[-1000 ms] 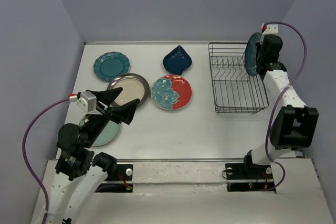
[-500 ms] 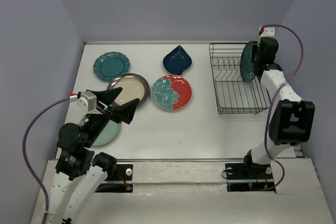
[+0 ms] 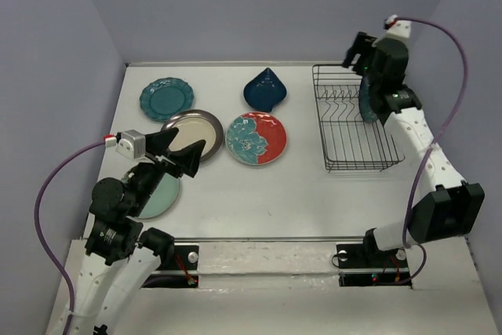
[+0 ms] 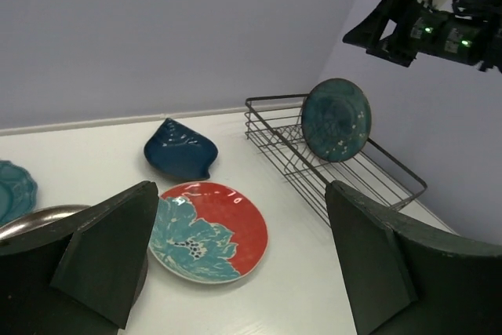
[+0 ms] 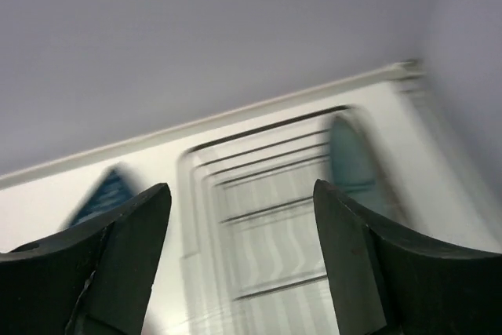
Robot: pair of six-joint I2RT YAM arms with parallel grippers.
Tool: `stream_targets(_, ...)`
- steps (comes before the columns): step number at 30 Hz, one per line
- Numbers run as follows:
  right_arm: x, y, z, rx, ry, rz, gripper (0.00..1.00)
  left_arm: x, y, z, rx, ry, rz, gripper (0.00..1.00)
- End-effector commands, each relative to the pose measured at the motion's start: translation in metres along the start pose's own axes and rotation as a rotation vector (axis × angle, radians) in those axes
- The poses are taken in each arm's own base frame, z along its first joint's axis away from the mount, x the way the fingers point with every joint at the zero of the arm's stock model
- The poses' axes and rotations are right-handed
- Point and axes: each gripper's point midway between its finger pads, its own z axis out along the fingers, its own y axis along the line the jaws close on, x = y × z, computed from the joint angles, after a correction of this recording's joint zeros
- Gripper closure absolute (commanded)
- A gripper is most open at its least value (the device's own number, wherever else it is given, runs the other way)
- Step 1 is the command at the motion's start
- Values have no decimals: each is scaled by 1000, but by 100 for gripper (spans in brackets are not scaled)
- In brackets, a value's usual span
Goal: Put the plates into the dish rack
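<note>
While upright in dish rack (image 4: 390, 164), dark teal plate (image 4: 337, 119) shows pale speckles.

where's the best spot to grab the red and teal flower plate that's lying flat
Probably the rim of the flower plate at its near edge, coming down from above. It lies flat on the table, so only the upturned rim offers a hold. The cream plate crowds its left side and the navy plate its far side, while the near edge looks free.
</note>
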Motion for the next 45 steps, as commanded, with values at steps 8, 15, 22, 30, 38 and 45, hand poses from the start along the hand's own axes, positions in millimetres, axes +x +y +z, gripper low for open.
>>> stream_targets(8, 193, 278, -207, -793, 410, 365, 72, -28, 76, -14, -459, -116, -31, 1)
stream_targets(15, 296, 369, -281, -956, 644, 432, 65, -41, 98, -33, -582, -204, -38, 1)
stream_targets(22, 380, 421, -319, -1045, 840, 445, 46, -32, 101, -22, -573, -156, -30, 1)
stream_targets(30, 417, 458, -344, -1087, 942, 471, 45, -28, 101, -18, -560, -142, -28, 1)
stream_targets(38, 463, 465, -344, -1026, 1003, 512, 49, -26, 97, -13, -529, -129, -29, 1)
stream_targets(45, 475, 472, -339, -986, 1025, 563, 65, -26, 95, -12, -518, -128, -33, 1)
